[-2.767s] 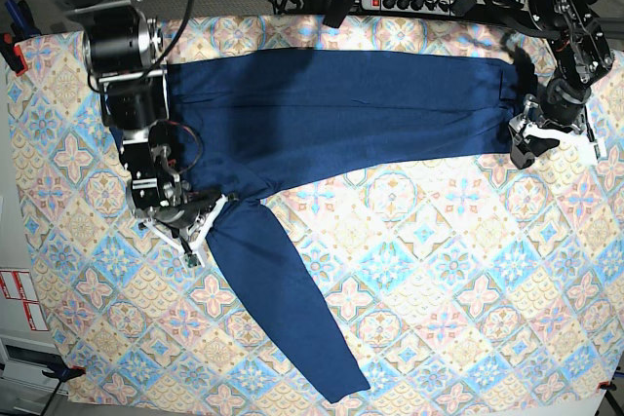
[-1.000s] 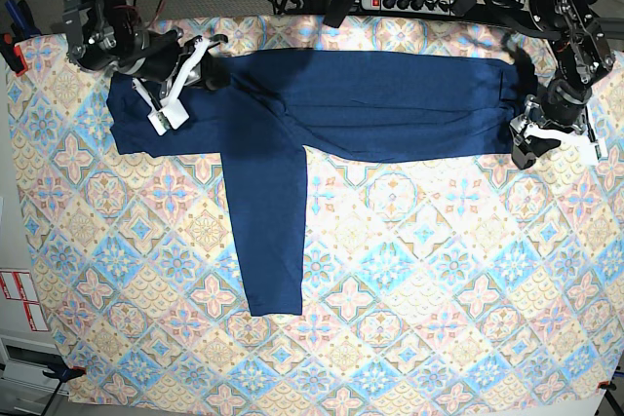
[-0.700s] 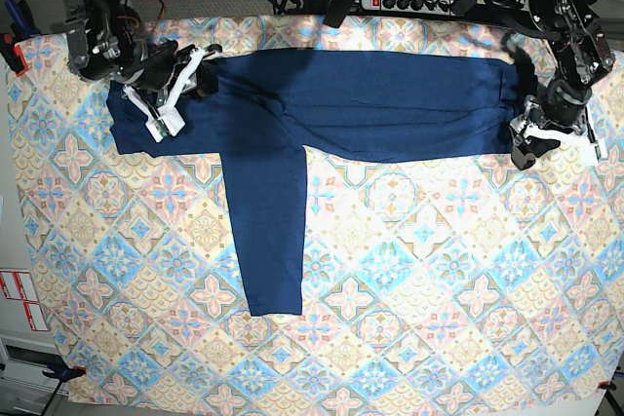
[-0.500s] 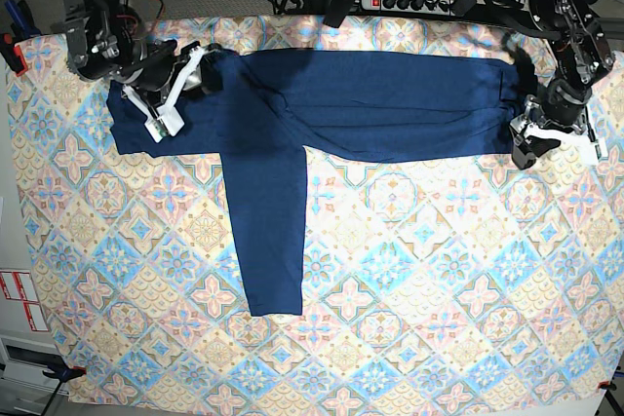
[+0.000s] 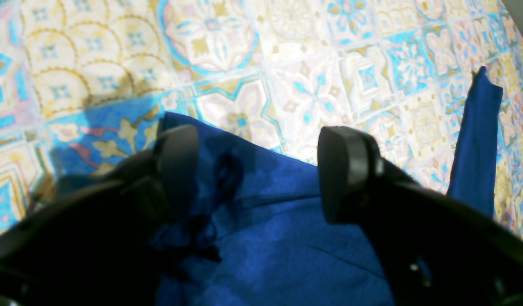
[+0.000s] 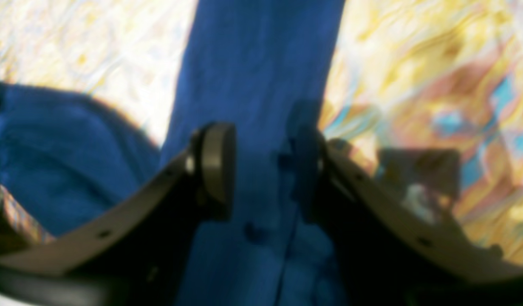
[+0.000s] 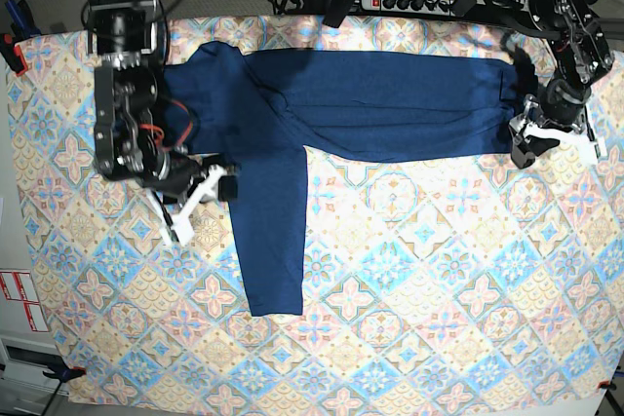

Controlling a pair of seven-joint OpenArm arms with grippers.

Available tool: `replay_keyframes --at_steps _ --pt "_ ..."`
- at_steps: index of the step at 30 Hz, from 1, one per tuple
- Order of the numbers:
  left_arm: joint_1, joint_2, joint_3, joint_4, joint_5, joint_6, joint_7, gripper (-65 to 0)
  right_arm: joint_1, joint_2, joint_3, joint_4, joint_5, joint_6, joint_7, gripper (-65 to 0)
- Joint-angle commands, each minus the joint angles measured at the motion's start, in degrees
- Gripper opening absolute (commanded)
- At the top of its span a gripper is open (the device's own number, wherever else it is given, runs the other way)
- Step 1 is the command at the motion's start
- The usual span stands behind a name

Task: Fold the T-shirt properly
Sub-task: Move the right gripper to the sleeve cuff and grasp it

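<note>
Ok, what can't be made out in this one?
- Right gripper: right wrist view is blurred; whether the pads touch the T-shirt sleeve is unclear.
- Shirt's left end, base view: the right arm covers part of it.
- Left gripper: left wrist view shows the jaws open over the hem; fabric nearest the camera is dark, cut off by the bottom edge.
- Tablecloth: it is partly covered by the arms and the shirt.

Right arm reaches down the base view's left side, wrist bent, right gripper (image 7: 202,198) low near the sleeve edge, jaws parted with blue cloth of the T-shirt (image 7: 370,104) between the pads in the wrist view; whether it grips is unclear. Left arm comes in from the top right, elbow bent, left gripper (image 7: 546,138) pointing down at the shirt's far end, jaws spread wide over the fabric, not pinching it.
</note>
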Motion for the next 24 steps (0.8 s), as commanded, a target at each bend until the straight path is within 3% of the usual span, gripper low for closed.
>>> replay_keyframes --at_steps 1,11,16,24 --pt "-0.2 -0.8 -0.3 0.9 -0.7 -0.3 -0.9 -23.9 3.0 -0.9 0.0 -1.3 -0.3 0.4 0.9 -42.1" --pt "0.6 0.2 -0.3 1.0 -0.8 -0.3 -0.9 -23.9 15.0 -4.4 0.0 -19.3 -15.7 0.4 10.6 -42.0" --pt "0.6 0.3 -0.3 1.0 -0.7 -0.3 -0.9 -23.9 18.4 -4.4 0.0 -28.3 -17.8 0.4 17.6 -42.0" --pt "0.6 0.4 -0.3 1.0 -0.7 -0.3 -0.9 -23.9 19.4 -4.5 0.0 -36.0 -17.8 0.4 22.5 -42.0"
